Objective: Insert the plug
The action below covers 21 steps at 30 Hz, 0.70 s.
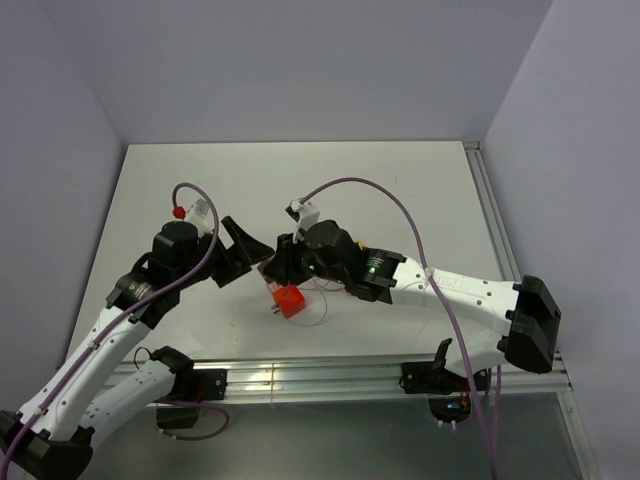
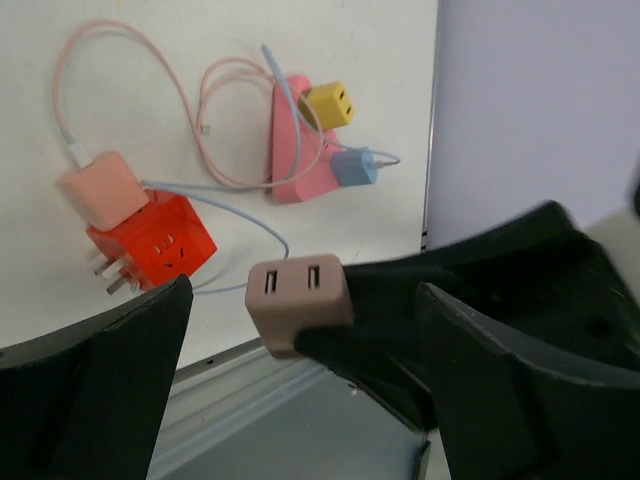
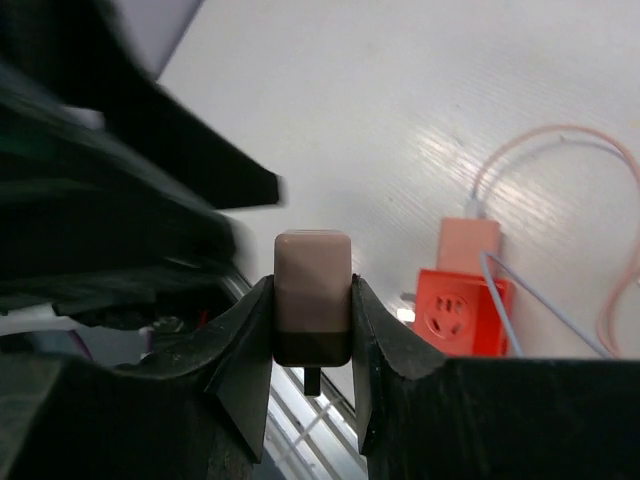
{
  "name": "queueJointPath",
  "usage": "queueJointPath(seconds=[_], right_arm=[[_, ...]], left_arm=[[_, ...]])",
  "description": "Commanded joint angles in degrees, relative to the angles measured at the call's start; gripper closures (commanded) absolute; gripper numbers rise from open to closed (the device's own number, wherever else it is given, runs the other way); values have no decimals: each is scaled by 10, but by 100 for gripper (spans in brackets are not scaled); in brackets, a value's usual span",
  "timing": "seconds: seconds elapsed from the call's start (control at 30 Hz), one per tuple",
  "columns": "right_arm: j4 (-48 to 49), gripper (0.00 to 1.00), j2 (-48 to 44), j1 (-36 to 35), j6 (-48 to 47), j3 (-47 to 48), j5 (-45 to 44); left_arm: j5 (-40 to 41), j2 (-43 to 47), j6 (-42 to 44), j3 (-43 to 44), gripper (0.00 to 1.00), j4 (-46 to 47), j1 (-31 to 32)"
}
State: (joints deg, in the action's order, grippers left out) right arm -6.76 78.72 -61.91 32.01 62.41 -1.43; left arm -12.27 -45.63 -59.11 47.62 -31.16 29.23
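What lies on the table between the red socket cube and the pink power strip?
Loose cable only: loops of the pink cable and a stretch of pale blue cable lie there, as the left wrist view shows.

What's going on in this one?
The right gripper is shut on a taupe charger block, holding it above the table. The left gripper is open next to it, holding nothing. The red cube socket lies on the table with a pink charger already in it; the taupe block isn't inserted yet.
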Motion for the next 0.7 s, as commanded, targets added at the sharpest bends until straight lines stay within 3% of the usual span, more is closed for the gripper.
queueJointPath(seconds=[0.0, 0.1, 0.17, 0.27, 0.4, 0.53, 0.67], right_arm=[[32, 100, -54, 15, 34, -50, -19], [65, 100, -116, 19, 72, -106, -45], [124, 100, -163, 20, 110, -137, -58], [196, 100, -217, 21, 153, -185, -61], [273, 100, -262, 22, 183, -211, -56], [297, 100, -261, 22, 202, -200, -52], [324, 100, -246, 21, 214, -195, -41]], left_arm=[[42, 51, 13, 20, 1, 21, 4], [49, 103, 24, -18, 0, 95, 4], [-9, 143, 26, -79, 0, 214, 4], [-75, 180, 1, -166, 10, 371, 4], [-111, 182, -15, -225, 29, 469, 6], [-127, 173, -36, -254, 32, 572, 19], [-121, 154, -29, -238, 31, 599, 42]])
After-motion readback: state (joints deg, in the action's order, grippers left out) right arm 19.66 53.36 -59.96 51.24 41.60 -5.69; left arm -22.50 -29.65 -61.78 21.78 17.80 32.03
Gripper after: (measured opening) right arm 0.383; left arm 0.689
